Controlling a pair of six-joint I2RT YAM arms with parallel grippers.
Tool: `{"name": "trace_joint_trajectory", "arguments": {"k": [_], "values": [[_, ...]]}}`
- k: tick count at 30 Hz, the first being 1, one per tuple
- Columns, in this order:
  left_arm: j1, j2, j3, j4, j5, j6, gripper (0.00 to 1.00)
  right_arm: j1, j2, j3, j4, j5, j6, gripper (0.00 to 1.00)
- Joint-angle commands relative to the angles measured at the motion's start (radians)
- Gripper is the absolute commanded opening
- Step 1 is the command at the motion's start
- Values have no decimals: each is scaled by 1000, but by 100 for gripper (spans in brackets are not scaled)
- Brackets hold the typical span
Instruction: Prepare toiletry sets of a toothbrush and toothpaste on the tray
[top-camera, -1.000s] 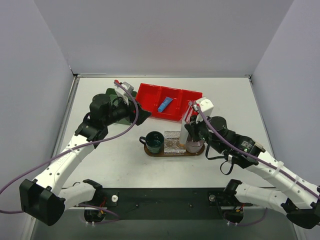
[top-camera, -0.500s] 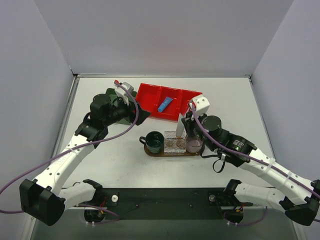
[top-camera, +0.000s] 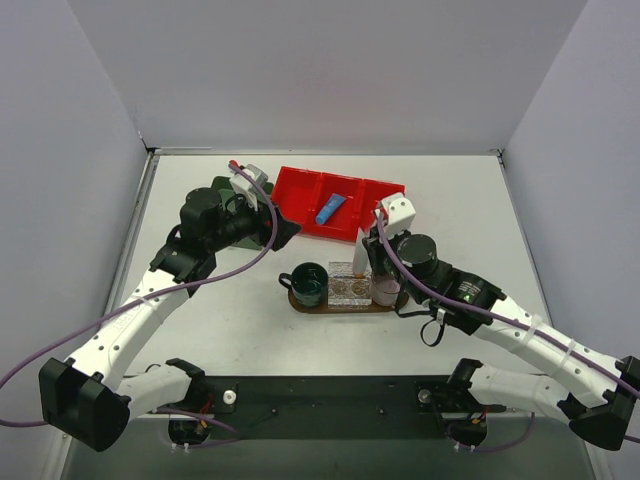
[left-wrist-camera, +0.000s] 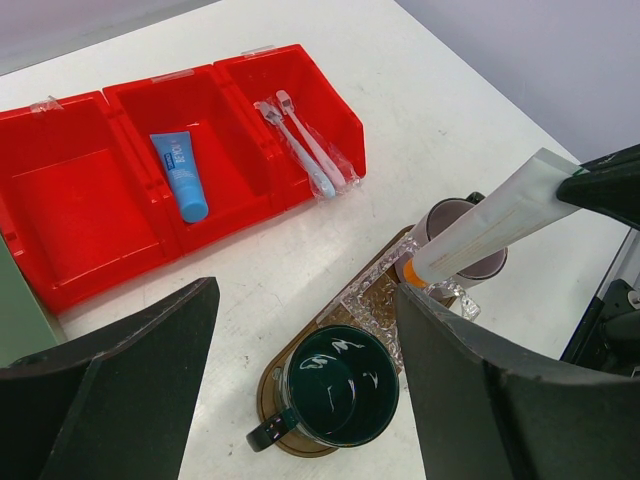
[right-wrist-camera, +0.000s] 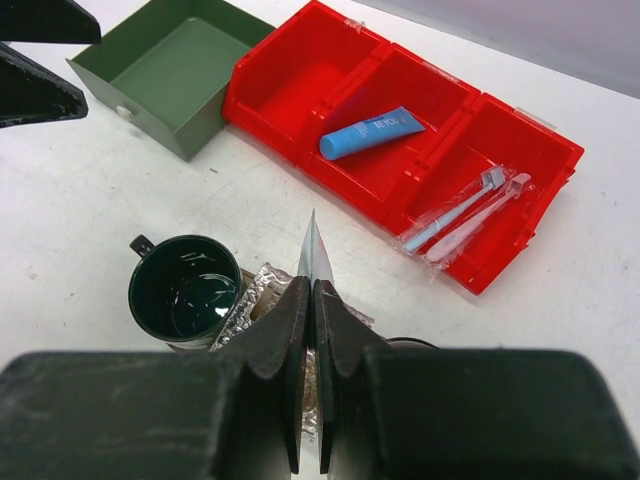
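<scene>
My right gripper (right-wrist-camera: 312, 293) is shut on the flat crimped end of a white toothpaste tube (left-wrist-camera: 490, 222). The tube slants down, its orange cap at the rim of the translucent pink mug (left-wrist-camera: 470, 262). I cannot tell whether the cap is inside. The pink mug and a dark green mug (top-camera: 308, 283) stand on the oval brown tray (top-camera: 345, 304). My left gripper (left-wrist-camera: 308, 296) is open and empty above the green mug. A blue toothpaste tube (top-camera: 330, 209) and wrapped toothbrushes (left-wrist-camera: 300, 150) lie in the red bin (top-camera: 300, 190).
A clear crinkled piece (top-camera: 347, 284) lies on the tray between the mugs. A green square box (right-wrist-camera: 175, 75) sits left of the red bin, partly hidden under my left arm in the top view. Grey walls close the table on three sides.
My right gripper has shifted a little to the left with the white tube, staying over the pink mug. The left arm has not moved.
</scene>
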Motion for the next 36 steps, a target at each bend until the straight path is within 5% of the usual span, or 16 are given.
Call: {"name": "trace_joint_trajectory", "arguments": {"k": [1, 36], "values": [[0, 1, 24, 20, -4, 9, 82, 8, 0, 4, 82, 38, -8, 0], [0, -4, 22, 17, -4, 15, 82, 8, 40, -60, 146, 59, -3, 0]]}}
